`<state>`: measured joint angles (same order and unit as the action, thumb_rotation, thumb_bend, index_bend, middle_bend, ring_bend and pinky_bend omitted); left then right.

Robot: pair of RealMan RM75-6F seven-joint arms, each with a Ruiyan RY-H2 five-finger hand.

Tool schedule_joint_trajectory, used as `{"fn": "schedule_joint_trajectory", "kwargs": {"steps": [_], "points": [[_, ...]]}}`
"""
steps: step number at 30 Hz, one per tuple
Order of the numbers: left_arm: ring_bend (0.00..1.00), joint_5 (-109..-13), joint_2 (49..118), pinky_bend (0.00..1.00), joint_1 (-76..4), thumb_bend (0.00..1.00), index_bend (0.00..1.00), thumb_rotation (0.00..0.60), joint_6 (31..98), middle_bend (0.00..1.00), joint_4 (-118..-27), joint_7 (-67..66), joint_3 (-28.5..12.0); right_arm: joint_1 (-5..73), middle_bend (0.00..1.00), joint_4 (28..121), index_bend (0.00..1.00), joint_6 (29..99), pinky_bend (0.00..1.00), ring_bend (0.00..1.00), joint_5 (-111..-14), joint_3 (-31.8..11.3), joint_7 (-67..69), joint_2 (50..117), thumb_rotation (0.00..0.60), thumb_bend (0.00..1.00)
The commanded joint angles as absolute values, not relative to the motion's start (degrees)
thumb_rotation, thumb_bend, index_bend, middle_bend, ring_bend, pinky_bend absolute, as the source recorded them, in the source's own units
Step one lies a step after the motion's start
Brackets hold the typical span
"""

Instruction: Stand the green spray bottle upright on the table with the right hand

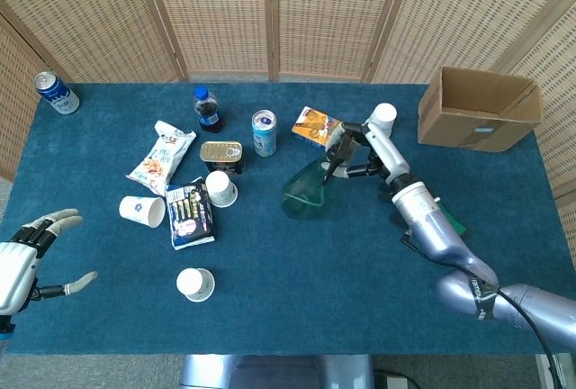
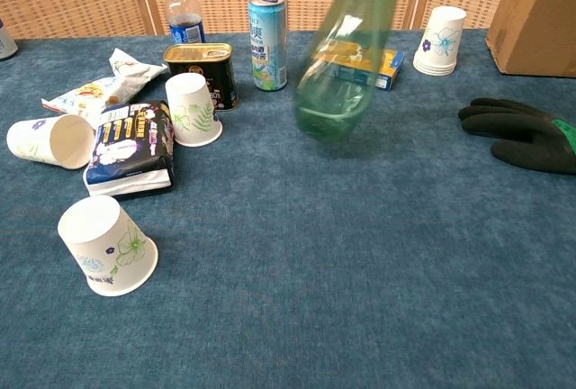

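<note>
Right hand (image 1: 369,150) grips the green spray bottle (image 1: 309,187) by its black trigger head, fingers wrapped around the top. Bottle is lifted clear of the blue table (image 1: 297,290), tilted, base swung down and toward the robot's left, head up toward the hand. In the chest view the bottle's body (image 2: 346,60) hangs slanted and motion-blurred in front of the orange box (image 2: 385,63); the hand is cut off at the top edge there.

Left hand (image 1: 27,258) sits at the near left edge of the table, fingers spread, holding nothing.

Also on the table: cola bottle (image 1: 208,108), light blue can (image 1: 264,132), flat tin (image 1: 221,155), snack bag (image 1: 162,157), dark packet (image 1: 190,213), paper cup upside down beside the tin (image 2: 193,110), one on its side (image 2: 49,141), another nearest the robot (image 2: 106,245), stacked cups (image 2: 441,40) at the far side. Black glove (image 2: 520,134) lies near the right arm. Cardboard box (image 1: 479,108) far right, blue can (image 1: 56,92) far left corner.
</note>
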<state>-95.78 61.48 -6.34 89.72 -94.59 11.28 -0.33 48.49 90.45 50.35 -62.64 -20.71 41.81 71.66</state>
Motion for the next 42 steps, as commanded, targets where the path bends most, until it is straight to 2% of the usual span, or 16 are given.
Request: {"fn": "schedule_joint_trajectory", "kwargs": {"steps": [1,12,25,42], "points": [[0.23,-95.74,61.41,0.30,-6.36,0.18,0.21,0.310,89.64,0.23,-94.64,11.32,-0.26,46.88,0.54,90.03,0.58,51.45,0.58,0.50,-63.92,-21.08,43.43,71.76,0.600,0.27],[0.23,-95.93,61.53,0.31,-6.68,0.18,0.21,0.317,89.50,0.23,-94.65,11.44,-0.21,43.36,0.54,86.61,0.58,54.23,0.58,0.50,-68.60,-20.76,45.21,72.55,0.600,0.27],[0.23,-96.47,61.63,0.31,-6.79,0.18,0.21,0.311,89.61,0.23,-94.89,11.18,0.12,42.38,0.54,82.83,0.57,53.26,0.58,0.49,-70.75,-18.83,42.17,74.31,0.600,0.26],[0.23,-96.77,61.80,0.31,-6.78,0.18,0.21,0.312,89.96,0.23,-95.12,10.80,0.26,42.76,0.46,83.04,0.47,51.27,0.55,0.40,-71.99,-19.28,41.70,74.06,0.600,0.21]]}}
